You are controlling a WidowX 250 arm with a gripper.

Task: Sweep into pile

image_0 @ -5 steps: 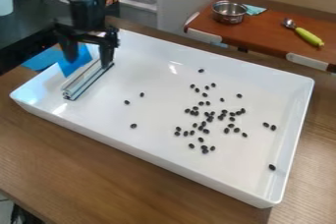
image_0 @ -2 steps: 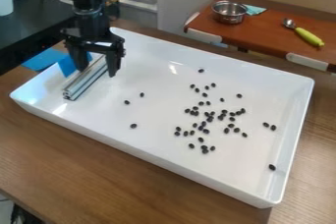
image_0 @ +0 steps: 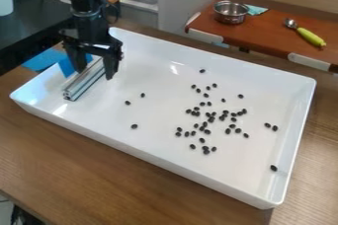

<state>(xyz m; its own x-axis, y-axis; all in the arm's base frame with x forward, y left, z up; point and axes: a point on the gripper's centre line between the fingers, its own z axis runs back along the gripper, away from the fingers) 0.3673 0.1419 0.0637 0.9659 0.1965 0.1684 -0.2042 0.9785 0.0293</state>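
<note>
Wood table (image_0: 119, 179), brown w/ visible grain, runs across btm & along R side of the view. On it: white rect. tray (image_0: 151, 157), set at a slant, w/ raised walls & rounded corners; its near corner is btm R, close to the table's edge. Flat blue sheet (image_0: 41, 59) upper L, just beside the tray.

2nd table (image_0: 267, 32), upper R, reddish-brown top w/ pale edge pcs. On it: s/steel pot (image_0: 230, 13), open top, upright; teal cloth (image_0: 256, 10) next to pot, partly hidden; spoon (image_0: 305, 33) w/ metal bowl & yellow-green handle, lying at an angle, R of pot.
</note>
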